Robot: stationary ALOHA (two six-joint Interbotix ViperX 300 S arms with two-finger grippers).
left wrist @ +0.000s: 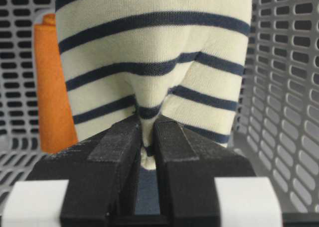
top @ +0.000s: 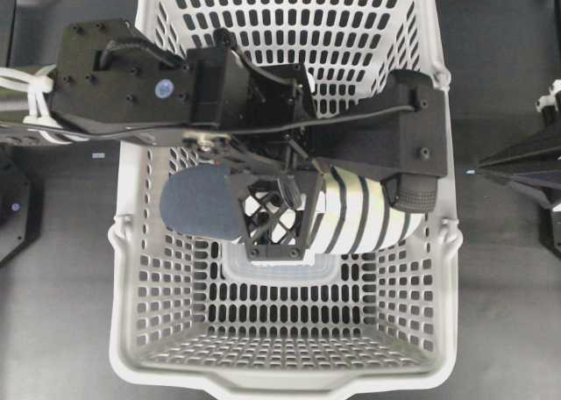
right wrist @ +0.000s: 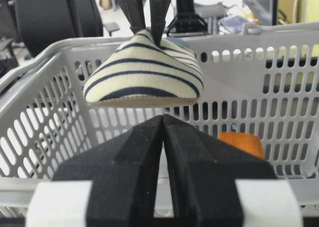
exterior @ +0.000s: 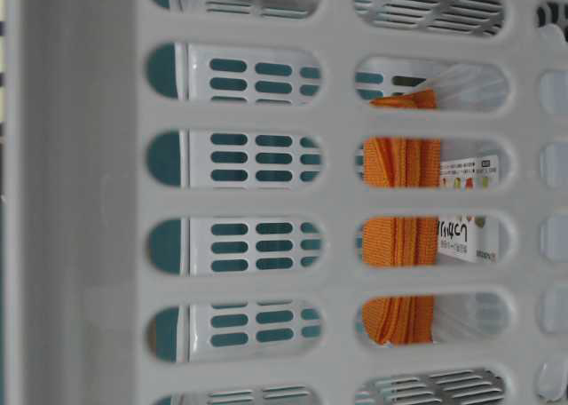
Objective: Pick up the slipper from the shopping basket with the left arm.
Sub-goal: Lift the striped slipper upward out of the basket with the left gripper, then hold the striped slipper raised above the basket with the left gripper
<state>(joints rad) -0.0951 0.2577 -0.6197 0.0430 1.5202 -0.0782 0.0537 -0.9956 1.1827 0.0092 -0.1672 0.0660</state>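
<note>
Overhead, the left gripper (top: 279, 214) pinches the slipper (top: 351, 214) mid-length, long axis across the shopping basket (top: 131, 268). Left wrist view: fabric bunched between closed fingers (left wrist: 117, 147). Right wrist view: slipper hangs near rim height, so the lift looks nearly done; right gripper (right wrist: 163, 152) closed, empty, outside the basket.

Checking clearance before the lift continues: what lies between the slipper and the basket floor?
Right wrist view: only open air under the slipper; it hangs level with the shopping basket rim, pinched by the left end effector.
</note>
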